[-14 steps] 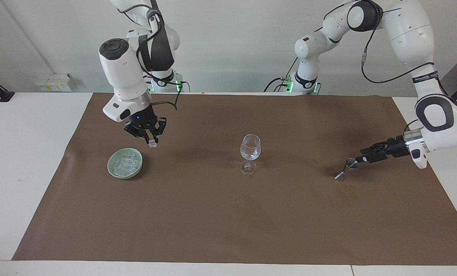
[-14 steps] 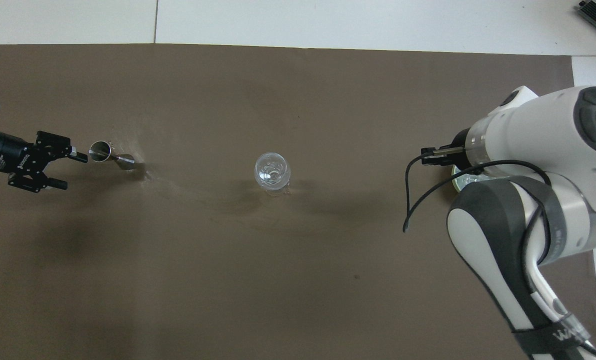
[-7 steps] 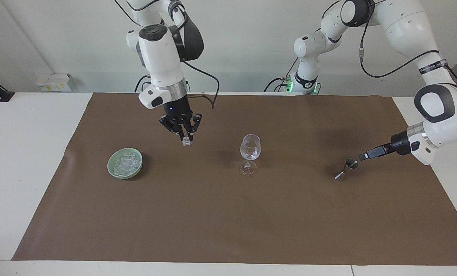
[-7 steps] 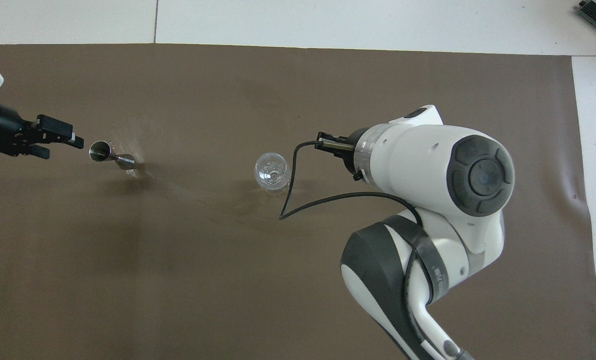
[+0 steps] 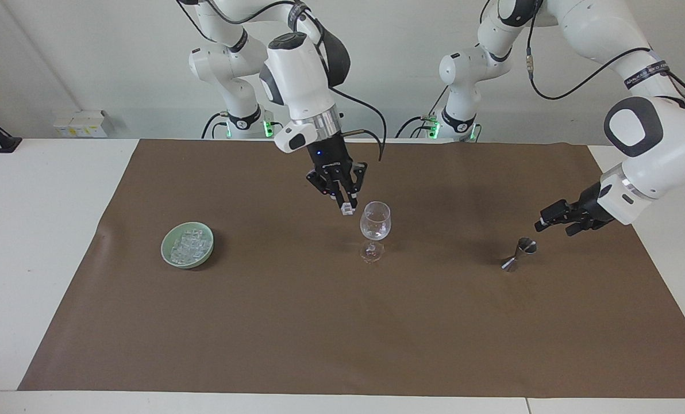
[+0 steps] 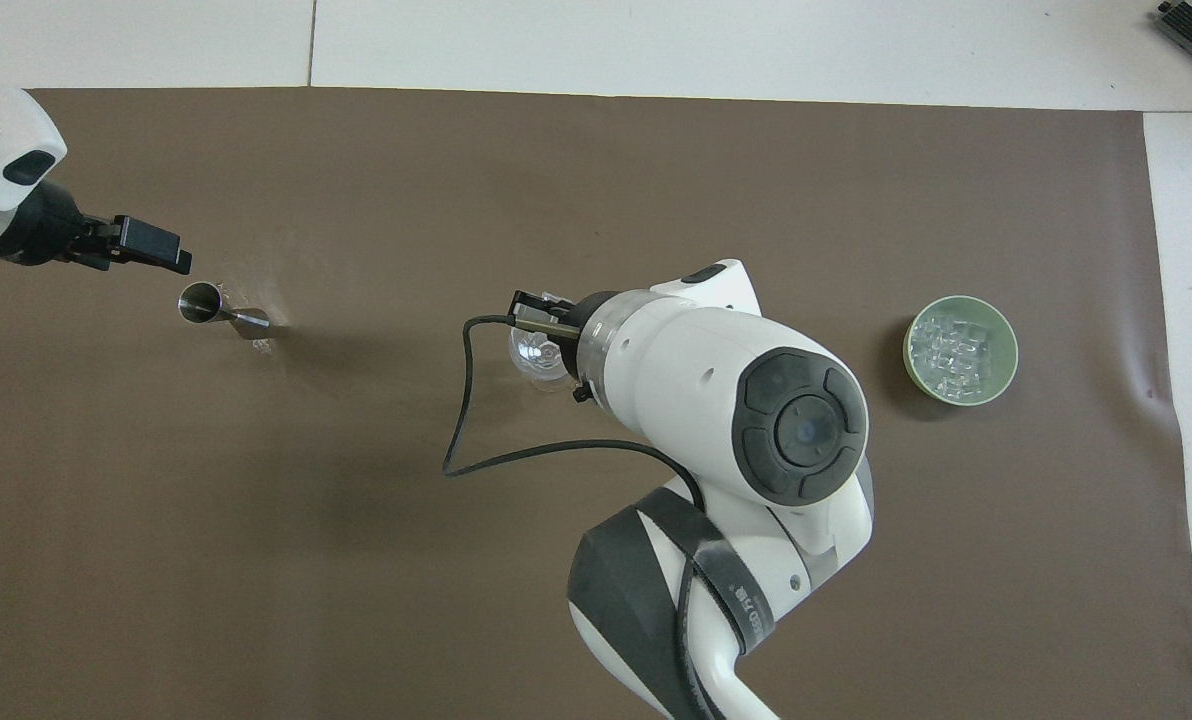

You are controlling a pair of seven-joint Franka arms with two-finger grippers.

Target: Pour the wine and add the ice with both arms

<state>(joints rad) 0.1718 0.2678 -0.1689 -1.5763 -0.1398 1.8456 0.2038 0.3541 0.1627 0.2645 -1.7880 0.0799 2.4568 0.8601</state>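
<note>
Since a second earlier the right gripper, clamped on an ice cube, had swung from the green bowl to beside the wine glass mid-desk, needing centring over its rim before release, while the left gripper, fingers apart, waited above the jigger.

One clear ice cube pinched aloft beside the wine glass rim — the rest heaped in the green bowl.

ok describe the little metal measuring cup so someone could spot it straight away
Start at the brown mat and go to the left arm's end. There, just under the open left gripper, stands a small steel jigger, upright. It is the only metal item; the wine glass is clear.
</note>
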